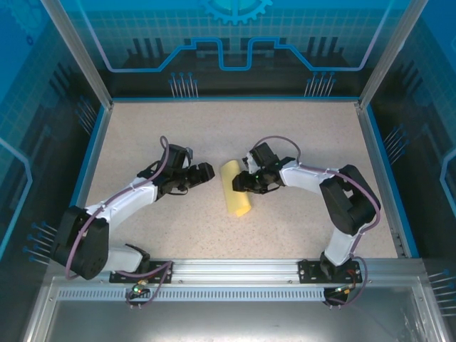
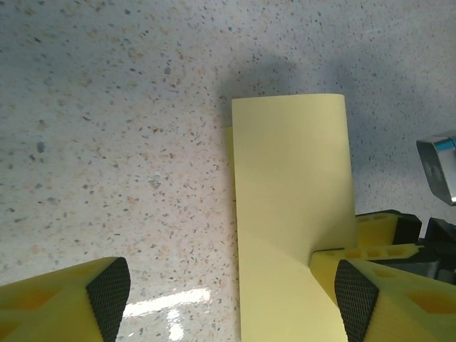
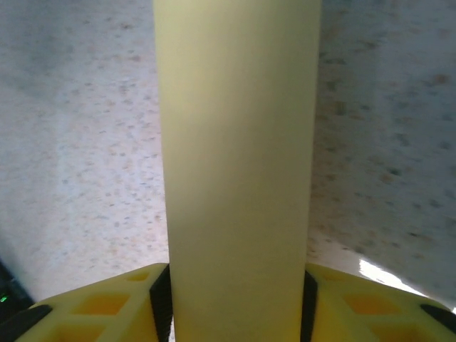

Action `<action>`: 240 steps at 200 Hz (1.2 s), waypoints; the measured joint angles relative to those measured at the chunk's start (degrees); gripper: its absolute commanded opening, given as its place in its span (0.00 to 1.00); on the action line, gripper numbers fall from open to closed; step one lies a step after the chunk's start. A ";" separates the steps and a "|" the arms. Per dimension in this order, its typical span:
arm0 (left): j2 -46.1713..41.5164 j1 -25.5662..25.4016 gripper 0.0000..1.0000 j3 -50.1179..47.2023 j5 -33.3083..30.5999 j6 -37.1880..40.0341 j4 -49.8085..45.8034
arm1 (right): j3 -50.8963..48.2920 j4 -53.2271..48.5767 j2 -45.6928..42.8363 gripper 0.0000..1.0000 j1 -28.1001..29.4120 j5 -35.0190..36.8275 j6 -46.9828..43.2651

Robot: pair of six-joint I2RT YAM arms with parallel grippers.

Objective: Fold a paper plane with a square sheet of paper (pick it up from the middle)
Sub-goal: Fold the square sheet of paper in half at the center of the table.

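Observation:
The square sheet of paper [image 1: 237, 189] is pale yellow and bent over into a narrow curved strip at mid-table. My right gripper [image 1: 244, 183] holds it from the right. In the right wrist view the sheet [image 3: 239, 157] runs up between the jaws and both black pads touch its sides, with the gripper [image 3: 235, 310] about half open. My left gripper [image 1: 207, 173] hovers just left of the paper, open. In the left wrist view the sheet [image 2: 292, 199] lies between the wide-apart fingers [image 2: 231, 299], close to the right pad [image 2: 354, 296].
A speckled beige tabletop [image 1: 299, 135] is walled by blue rails and a transparent screen at the back. A metal rail [image 1: 235, 269] carrying both arm bases runs along the near edge. Part of the right arm [image 2: 438, 167] shows at the right of the left wrist view.

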 measured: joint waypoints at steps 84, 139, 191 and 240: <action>1.64 -2.23 0.81 0.00 -0.20 -1.46 1.51 | 2.62 -9.66 0.00 0.70 -0.74 9.81 -9.25; 4.04 -4.35 0.73 0.00 -0.17 -2.95 3.58 | 2.67 -11.10 0.07 0.63 -3.37 9.40 -12.04; 7.61 -5.29 0.67 0.07 -0.15 -5.77 5.46 | 3.76 -12.44 2.91 0.61 -3.54 8.24 -13.51; 11.21 -7.17 0.59 1.81 -0.17 -6.62 6.99 | 5.44 -14.27 4.11 0.62 -3.65 8.28 -13.97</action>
